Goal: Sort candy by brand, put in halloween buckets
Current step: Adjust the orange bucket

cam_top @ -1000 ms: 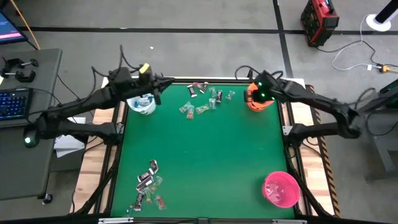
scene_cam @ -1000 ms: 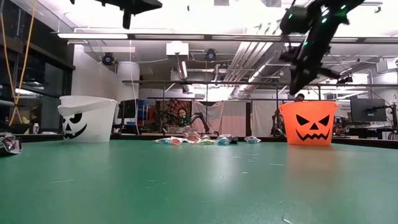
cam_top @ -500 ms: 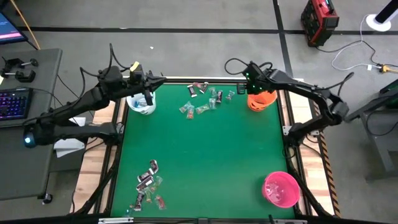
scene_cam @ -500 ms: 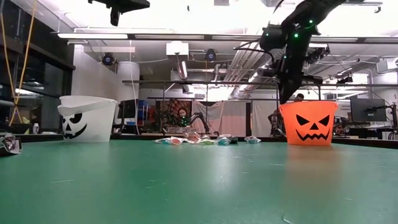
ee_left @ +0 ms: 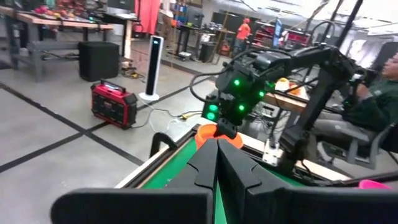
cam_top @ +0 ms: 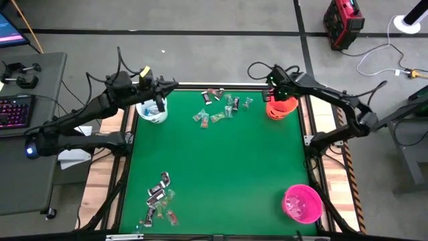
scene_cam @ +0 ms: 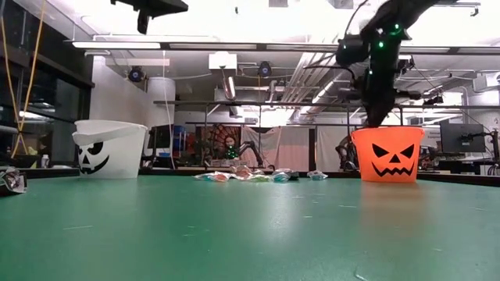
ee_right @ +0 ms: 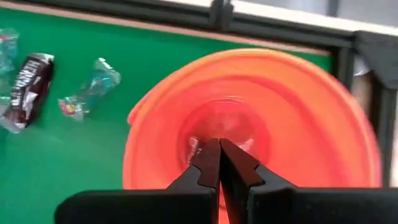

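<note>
The orange bucket (cam_top: pixel 281 108) (scene_cam: pixel 387 154) stands on its base at the table's far right. My right gripper (ee_right: pixel 219 147) (cam_top: pixel 275 92) hangs over its mouth, pointing down, shut and holding nothing. A wrapper (ee_right: pixel 193 147) lies on the orange bucket's (ee_right: pixel 292 112) floor. My left gripper (ee_left: pixel 217 147) (cam_top: pixel 170 87) is shut, high above the far left corner by the white bucket (cam_top: pixel 152 112) (scene_cam: pixel 109 148), pointing level toward the table's right. Candy lies in a far pile (cam_top: pixel 221 106) (scene_cam: pixel 254 175) and a near-left pile (cam_top: pixel 160 199). The pink bucket (cam_top: pixel 302 203) stands near right.
A dark brown sweet (ee_right: pixel 28 81) and a clear greenish one (ee_right: pixel 93 90) lie on the green mat just left of the orange bucket. The table's black frame (ee_right: pixel 280 28) runs close behind that bucket. The mat's middle (cam_top: pixel 227 161) is bare.
My right gripper swung from above the orange bucket toward the table's left, to the bucket's rim, then came back over the bucket's mouth. My left gripper drew back a little toward the table's left edge and then kept still. Both stayed shut.
</note>
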You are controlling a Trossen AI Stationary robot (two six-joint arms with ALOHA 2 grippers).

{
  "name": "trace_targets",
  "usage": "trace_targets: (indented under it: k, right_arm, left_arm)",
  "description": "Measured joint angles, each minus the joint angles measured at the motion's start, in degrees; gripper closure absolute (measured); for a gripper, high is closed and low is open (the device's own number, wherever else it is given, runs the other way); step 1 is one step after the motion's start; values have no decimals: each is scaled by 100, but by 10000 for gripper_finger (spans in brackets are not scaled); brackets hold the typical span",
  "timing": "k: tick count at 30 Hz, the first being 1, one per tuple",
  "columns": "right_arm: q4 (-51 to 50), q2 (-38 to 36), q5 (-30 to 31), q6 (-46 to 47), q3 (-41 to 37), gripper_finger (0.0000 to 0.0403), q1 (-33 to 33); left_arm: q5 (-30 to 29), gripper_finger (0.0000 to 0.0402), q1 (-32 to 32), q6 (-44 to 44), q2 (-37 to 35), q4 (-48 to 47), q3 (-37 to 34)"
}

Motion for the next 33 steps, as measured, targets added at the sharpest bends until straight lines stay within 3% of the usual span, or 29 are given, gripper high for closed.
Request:
trace_targets:
  k: [13,33]
  right_arm:
    - [1088,97,-534,-3,-244,403,0]
    - [1381,97,-1076,117,-246,403,361]
  left_arm:
    - [-104,401,0,-107,60,45,0]
    - [-214,401,0,-21,98,39,-2]
